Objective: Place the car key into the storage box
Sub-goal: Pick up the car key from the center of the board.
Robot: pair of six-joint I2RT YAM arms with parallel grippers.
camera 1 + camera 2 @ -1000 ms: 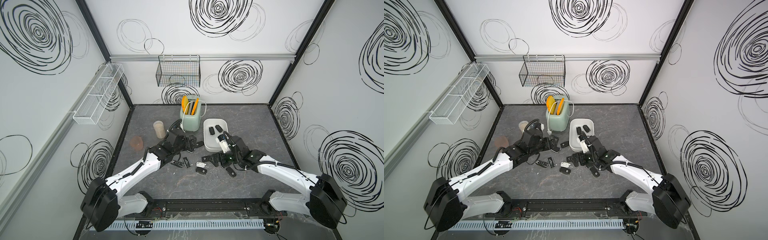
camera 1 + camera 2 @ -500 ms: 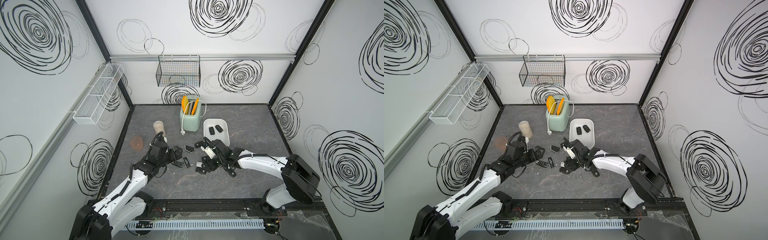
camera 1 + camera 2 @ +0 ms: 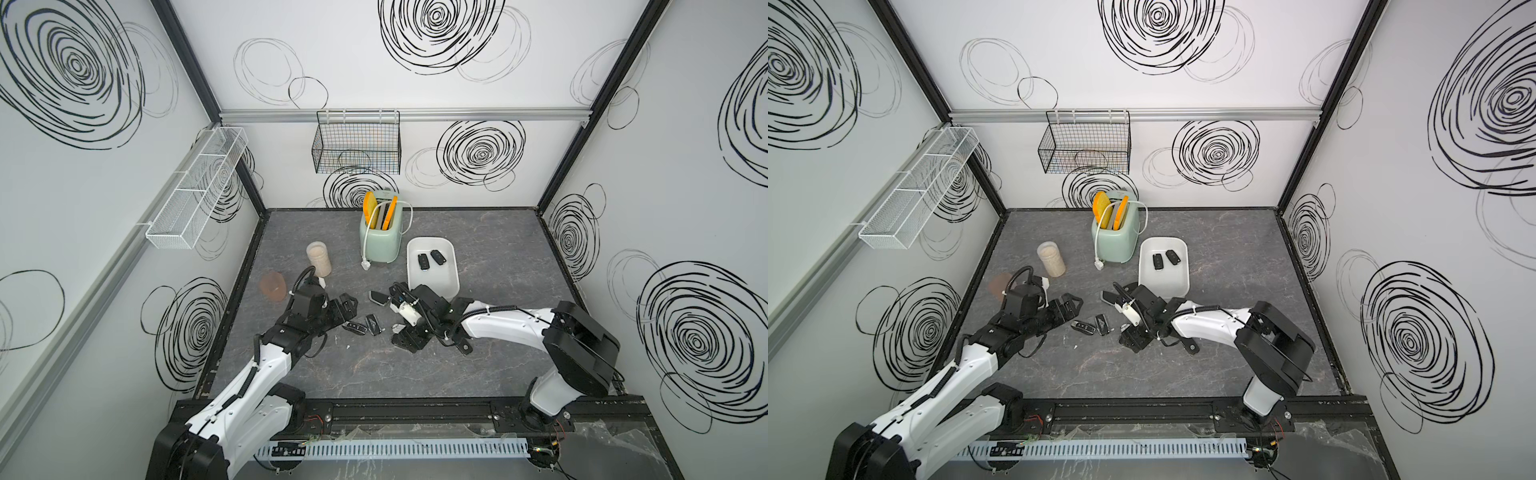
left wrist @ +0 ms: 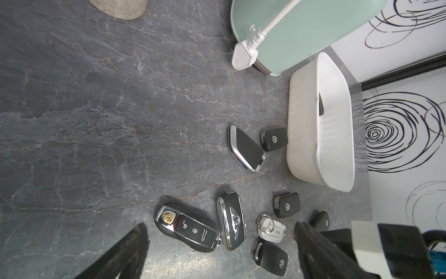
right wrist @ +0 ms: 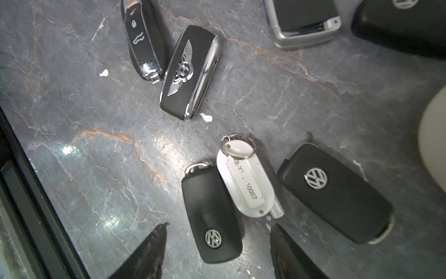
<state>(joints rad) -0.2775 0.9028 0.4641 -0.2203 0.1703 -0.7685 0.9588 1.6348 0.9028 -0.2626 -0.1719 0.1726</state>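
Slate tabletop (image 5: 96,145): key (image 5: 212,212) beside tag (image 5: 243,178), long axis running in between right gripper's (image 5: 218,225) parted jaws, chrome end pointing away; left gripper (image 4: 220,227) spread wide.

The left arm (image 3: 266,370) and right arm (image 3: 507,328) had white shells, black joints and bulky black bases; black cables (image 3: 496,308) ran along them.

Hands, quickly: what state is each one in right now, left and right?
Left hand: open, holding nothing.
Right hand: open, fingers either side of a black VW key, not yet gripping it.
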